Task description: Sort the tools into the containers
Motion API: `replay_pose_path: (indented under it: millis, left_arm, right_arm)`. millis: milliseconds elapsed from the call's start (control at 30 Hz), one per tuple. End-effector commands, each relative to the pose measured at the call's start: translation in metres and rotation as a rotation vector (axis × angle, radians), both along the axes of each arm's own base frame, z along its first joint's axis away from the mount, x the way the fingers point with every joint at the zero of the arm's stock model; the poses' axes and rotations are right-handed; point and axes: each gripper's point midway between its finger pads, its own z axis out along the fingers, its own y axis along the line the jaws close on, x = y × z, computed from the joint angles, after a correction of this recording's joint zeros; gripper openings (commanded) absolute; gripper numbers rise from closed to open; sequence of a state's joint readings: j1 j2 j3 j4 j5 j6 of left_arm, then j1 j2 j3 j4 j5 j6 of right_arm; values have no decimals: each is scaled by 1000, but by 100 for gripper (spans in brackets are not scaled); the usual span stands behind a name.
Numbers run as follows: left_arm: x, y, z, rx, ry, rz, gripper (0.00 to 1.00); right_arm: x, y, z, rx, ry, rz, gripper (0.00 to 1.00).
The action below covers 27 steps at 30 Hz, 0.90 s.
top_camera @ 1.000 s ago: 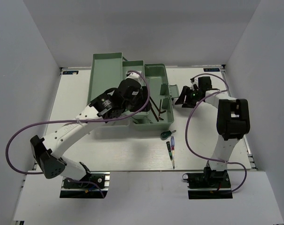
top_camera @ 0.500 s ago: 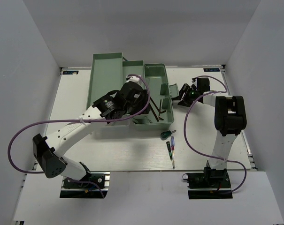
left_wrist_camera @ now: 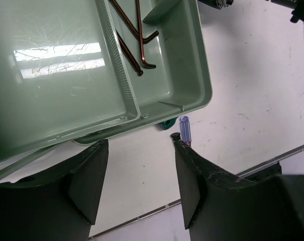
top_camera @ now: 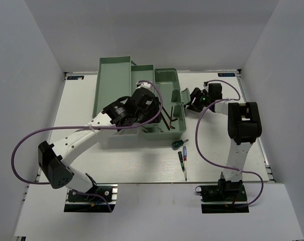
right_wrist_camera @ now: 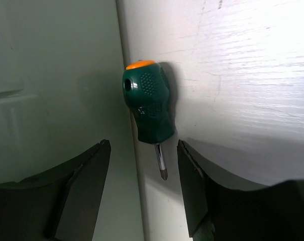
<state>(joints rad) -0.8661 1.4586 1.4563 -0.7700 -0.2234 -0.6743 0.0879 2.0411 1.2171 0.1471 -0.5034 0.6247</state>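
The pale green toolbox (top_camera: 167,83) stands open mid-table. Three dark hex keys (top_camera: 170,118) lie in its right compartment and also show in the left wrist view (left_wrist_camera: 139,35). My left gripper (top_camera: 142,109) hangs open and empty over the box's front edge (left_wrist_camera: 139,139). My right gripper (top_camera: 194,100) is open at the box's right side. A stubby green screwdriver (right_wrist_camera: 149,108) with an orange cap lies against the box wall (right_wrist_camera: 56,75), its tip between my open fingers (right_wrist_camera: 141,145). A dark green slim screwdriver (top_camera: 178,144) and a purple one (top_camera: 182,158) lie in front of the box.
The fold-out trays (top_camera: 114,75) spread to the back left. The purple handle (left_wrist_camera: 184,126) lies beside my left gripper's right finger. The table's front edge (left_wrist_camera: 272,159) is near. White walls surround the table. Purple cables loop off both arms.
My right gripper has moved left, closer to the toolbox's right side. My left arm has lowered slightly over the box. The tools have not moved.
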Motion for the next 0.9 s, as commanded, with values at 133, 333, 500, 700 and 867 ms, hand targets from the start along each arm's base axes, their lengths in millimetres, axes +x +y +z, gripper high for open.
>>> replay_pose_path:
  millis: [133, 333, 500, 700, 867]
  left_arm:
    - [0, -5, 10, -16, -2, -3, 66]
    - [0, -5, 10, -15, -2, -3, 66]
    - [-2, -5, 6, -12, 9, -10, 66]
    - [-2, -5, 6, -12, 9, -10, 66]
    - [0, -6, 8, -19, 3, -10, 66]
  right_arm:
    - [14, 18, 4, -81, -117, 82, 61]
    - [16, 10, 0, -233, -154, 90, 57]
    - [14, -1, -9, -345, -161, 81, 44]
    - [12, -13, -17, -429, -161, 70, 26]
    - [8, -36, -19, -521, -142, 17, 19]
